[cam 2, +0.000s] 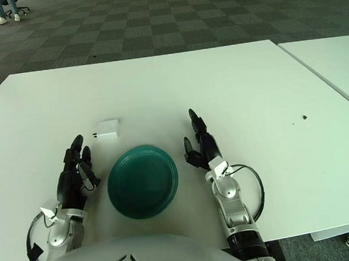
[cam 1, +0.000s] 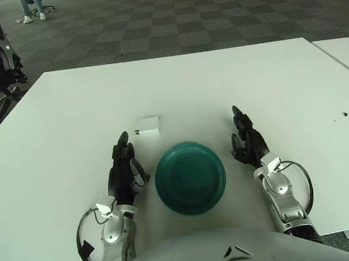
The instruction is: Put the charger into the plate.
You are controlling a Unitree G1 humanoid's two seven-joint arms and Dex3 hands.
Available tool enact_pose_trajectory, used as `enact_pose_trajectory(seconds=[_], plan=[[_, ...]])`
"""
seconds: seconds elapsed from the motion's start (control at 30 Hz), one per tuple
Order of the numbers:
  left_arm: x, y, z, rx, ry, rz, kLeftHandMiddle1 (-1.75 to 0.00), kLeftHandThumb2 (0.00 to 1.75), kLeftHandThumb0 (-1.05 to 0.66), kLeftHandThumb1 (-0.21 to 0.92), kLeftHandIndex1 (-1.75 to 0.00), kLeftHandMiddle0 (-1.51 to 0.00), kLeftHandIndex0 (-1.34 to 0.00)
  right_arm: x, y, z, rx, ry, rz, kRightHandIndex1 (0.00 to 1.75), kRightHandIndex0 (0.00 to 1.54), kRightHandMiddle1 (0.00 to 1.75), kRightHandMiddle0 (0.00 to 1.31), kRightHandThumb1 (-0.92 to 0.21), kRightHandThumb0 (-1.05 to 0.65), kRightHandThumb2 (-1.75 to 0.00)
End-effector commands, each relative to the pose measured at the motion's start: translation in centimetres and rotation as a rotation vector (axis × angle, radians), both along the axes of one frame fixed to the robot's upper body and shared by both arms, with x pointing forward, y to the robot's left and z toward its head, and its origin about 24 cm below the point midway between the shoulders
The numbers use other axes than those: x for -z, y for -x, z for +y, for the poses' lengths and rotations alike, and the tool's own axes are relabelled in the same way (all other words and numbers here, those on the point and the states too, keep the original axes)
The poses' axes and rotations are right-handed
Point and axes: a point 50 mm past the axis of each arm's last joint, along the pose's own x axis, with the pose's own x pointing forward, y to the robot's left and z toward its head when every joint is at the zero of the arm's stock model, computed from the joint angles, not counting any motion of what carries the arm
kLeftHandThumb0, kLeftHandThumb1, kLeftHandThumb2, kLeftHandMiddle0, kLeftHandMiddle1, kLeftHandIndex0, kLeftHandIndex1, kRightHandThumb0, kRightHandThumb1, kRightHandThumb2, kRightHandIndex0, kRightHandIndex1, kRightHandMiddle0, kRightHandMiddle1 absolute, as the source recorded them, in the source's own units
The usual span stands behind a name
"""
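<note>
- Charger [cam 1: 149, 125]: small white block, lies flat on the white table [cam 1: 280, 78], just beyond the plate's far-left rim, apart from it. Two short prongs stick out its left end.
- Plate [cam 1: 190, 177]: teal, round, shallow, nothing in it. Sits near the table's front edge, between the two hands.
- Left hand [cam 1: 123, 169]: just left of the plate, fingers stretched forward and loosely spread, holding nothing. Fingertips point toward the charger, which is a short way ahead and slightly right of them.
- Right hand [cam 1: 246, 137]: just right of the plate, fingers also extended and relaxed, holding nothing. Idle by the look of it.
- Task state, my read: nothing started, charger not yet touched. Left hand is the obvious one for the job, it's nearer.
- Handling guess: rigid plastic shell, light, won't deform or break under a firm pinch. Smooth faces, so likely a bit slippery; low profile against the table makes getting fingers under it awkward.
- Where to grab: across the two long sides of the body, thumb opposing the fingers, from above. Avoid the prong end, thin metal gives poor contact.
- Risk: fingertips nudging it away instead of closing on it, since it's light and will slide on the smooth table.
- Drop-off is easy: short carry toward the robot, wide plate.
</note>
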Motion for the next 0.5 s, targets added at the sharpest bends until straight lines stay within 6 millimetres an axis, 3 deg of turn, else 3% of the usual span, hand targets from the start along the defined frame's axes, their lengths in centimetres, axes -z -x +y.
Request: enact_pose_trajectory(seconds=[0.0, 0.13, 0.23, 0.47], plan=[[-1.0, -0.9, 1.5, -0.022, -0.243, -0.001, -0.03, 1.02, -0.91, 0.92, -0.55, -0.19, 0.00, 6.0, 3.8, -0.8, 0.041, 0.039, 0.366, 0.00, 0.00, 0.05, 0.00, -0.92, -0.96, -0.92], [-3.4, -3.7, 2.9, -0.004, -0.654, -0.118, -0.04, 0.97, -0.90, 0.92, -0.61, -0.21, 0.00, 6.1, 3.7, -0.7, 0.031, 0.036, 0.362, 0.00, 0.00, 0.05, 0.00, -0.92, -0.97, -0.92], [-6.0, -7.3, 3.2, -0.015, -0.995, -0.271, -0.03, 0.94, -0.93, 0.92, -0.64, -0.22, 0.00, 6.0, 3.6, -0.6, 0.020, 0.037, 0.351, 0.00, 0.00, 0.06, 0.00, -0.92, -0.97, -0.93], [-7.4, -10.1, 3.7, 0.030, -1.367, -0.418, -0.02, 0.88, -1.02, 0.92, -0.70, -0.22, 0.00, 6.0, 3.3, -0.3, 0.008, 0.029, 0.335, 0.00, 0.00, 0.08, 0.00, -0.92, -0.96, -0.93]])
